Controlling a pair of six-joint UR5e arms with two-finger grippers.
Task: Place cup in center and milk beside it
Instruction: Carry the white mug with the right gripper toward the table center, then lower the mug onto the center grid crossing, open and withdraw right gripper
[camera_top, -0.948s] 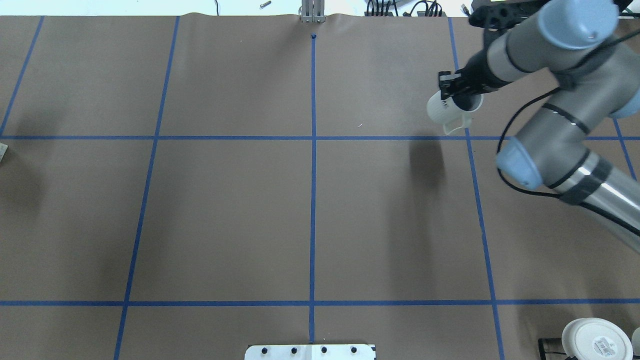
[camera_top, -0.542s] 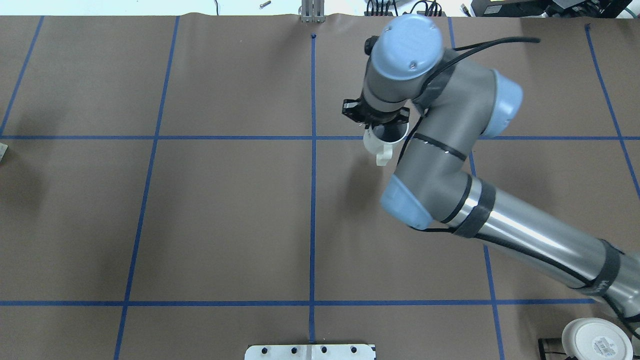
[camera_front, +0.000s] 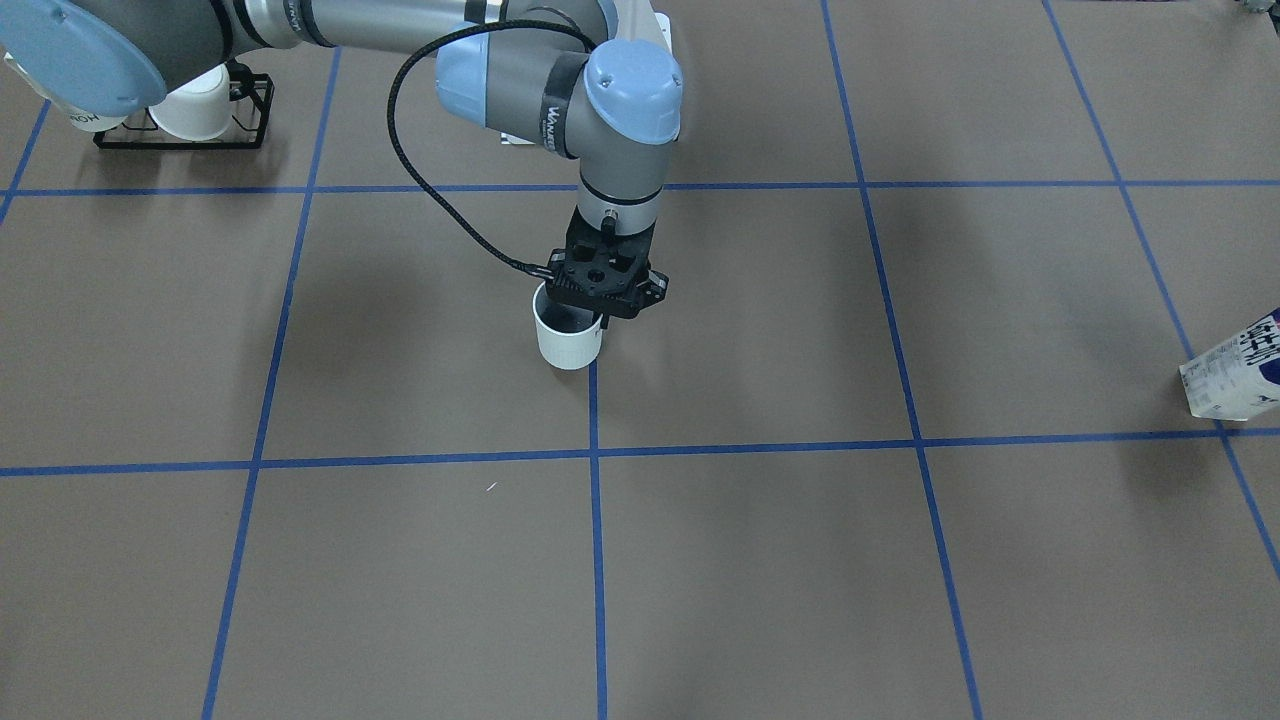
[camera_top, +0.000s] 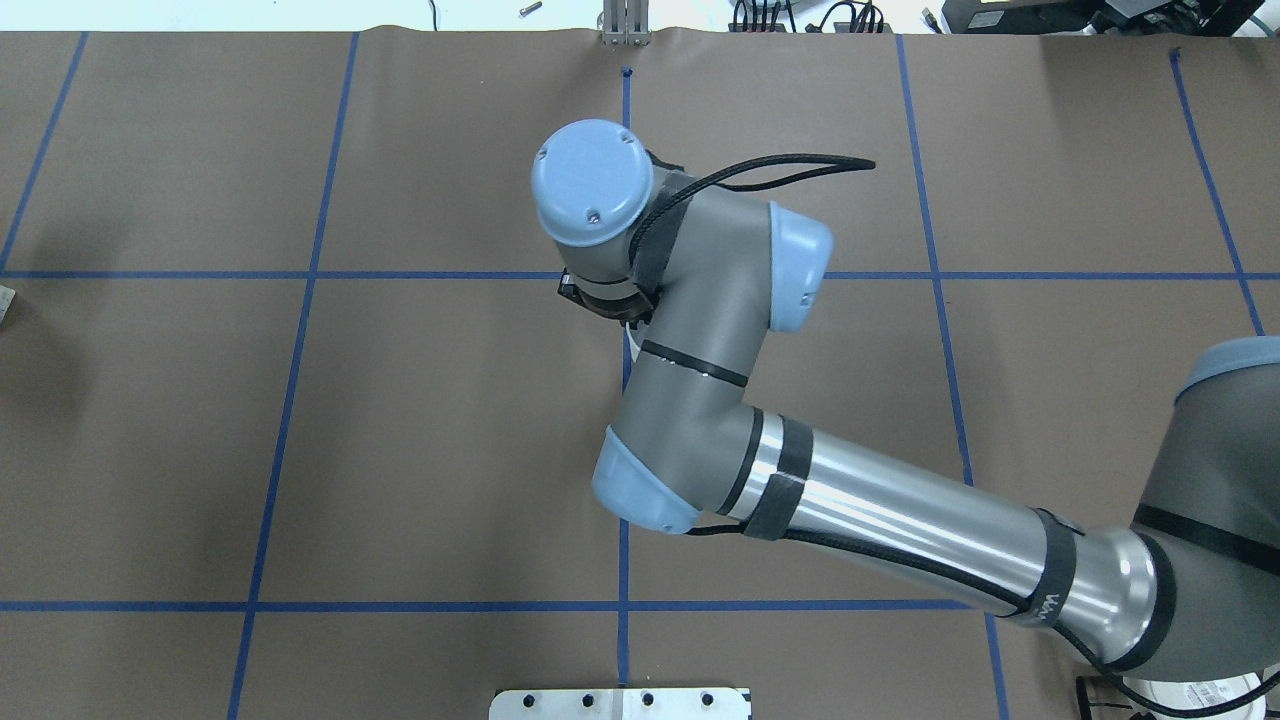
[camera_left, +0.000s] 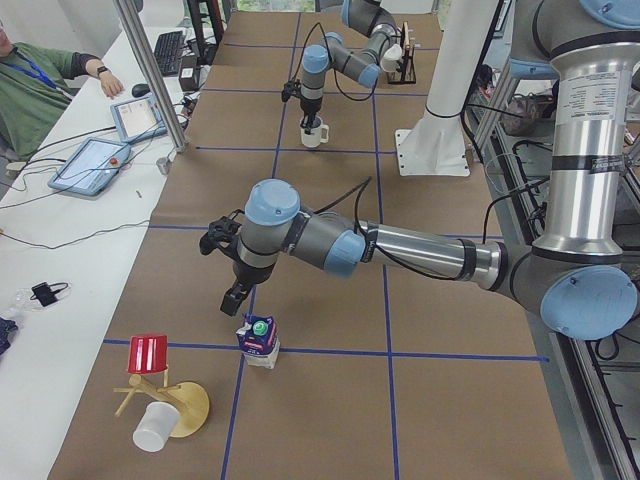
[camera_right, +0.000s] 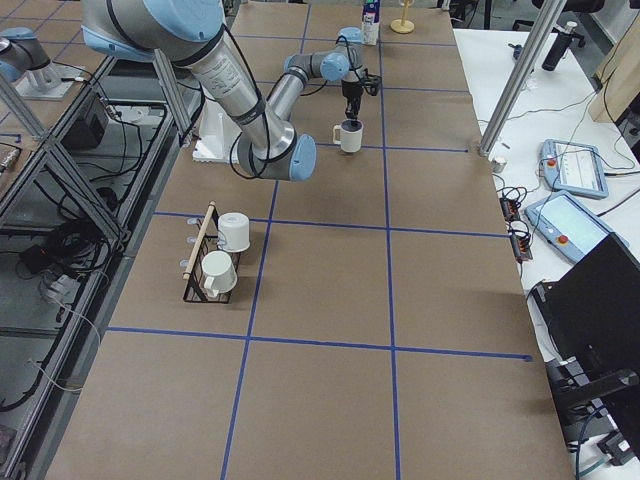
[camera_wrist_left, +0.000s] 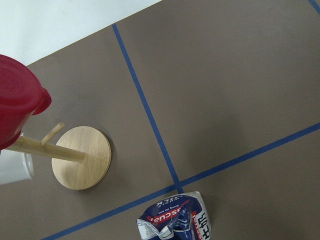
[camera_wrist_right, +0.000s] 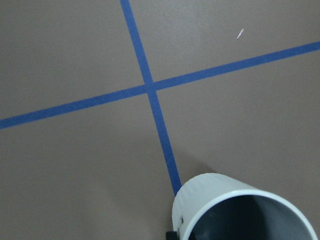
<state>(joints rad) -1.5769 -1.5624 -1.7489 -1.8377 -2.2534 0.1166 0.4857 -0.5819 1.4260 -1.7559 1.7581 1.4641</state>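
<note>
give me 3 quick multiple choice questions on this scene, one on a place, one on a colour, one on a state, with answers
1. Where is the cup?
A. at the centre blue line
B. at the table's edge
C. off the table

2. What colour is the cap of the milk?
A. red
B. green
C. yellow

3. What is the right gripper doing?
A. hanging open, empty
B. shut on the cup's rim
C. out of view

Answers: 1 A, the front view shows its base at the line. 2 B, the left side view shows a round green cap. 3 B, the front view shows it clamped at the rim.
</note>
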